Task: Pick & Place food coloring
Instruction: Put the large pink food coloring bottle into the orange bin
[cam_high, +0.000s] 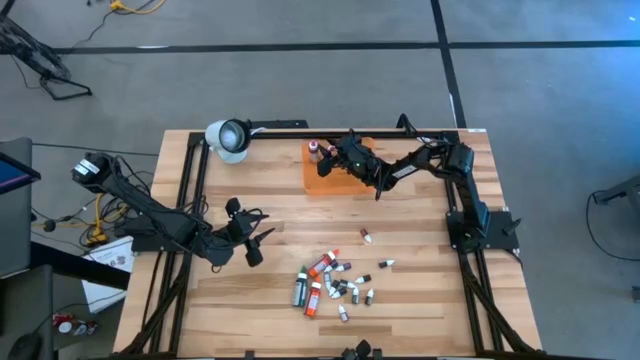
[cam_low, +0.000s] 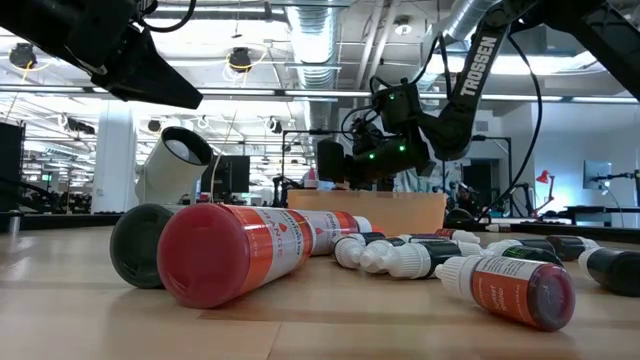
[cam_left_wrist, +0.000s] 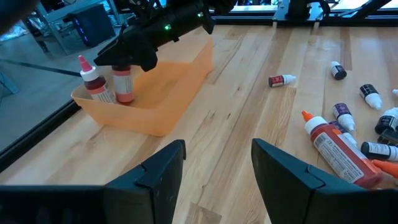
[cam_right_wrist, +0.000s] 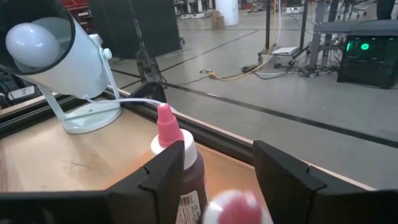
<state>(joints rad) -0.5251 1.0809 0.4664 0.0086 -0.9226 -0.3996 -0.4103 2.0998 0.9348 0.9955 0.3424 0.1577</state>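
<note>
Over the orange tray (cam_high: 325, 180) at the far side of the counter (cam_high: 420, 250), the right gripper (cam_high: 335, 155) is hovering just above two upright bottles (cam_left_wrist: 109, 84) standing in the tray's far corner. Its fingers are standing apart around the nearer, pink-capped bottle (cam_right_wrist: 177, 158) without clearly pressing it, so whether it is gripping or released cannot be told. A second rounded pink cap (cam_right_wrist: 239, 205) is showing just beside that bottle in the right wrist view. A white lamp (cam_high: 228, 138) is sitting at the counter's far edge, near the tray. Most of the food coloring is lying in a loose pile (cam_high: 335, 285) at the near middle of the counter: a few longer red, orange and green bottles on their sides, with many tiny droppers scattered among them. One small dropper (cam_high: 366, 236) is lying apart, between the pile and the tray. The left gripper (cam_high: 250, 240) is waiting above the counter's left side, well apart from the pile, with its fingers spread open and nothing between them.
</note>
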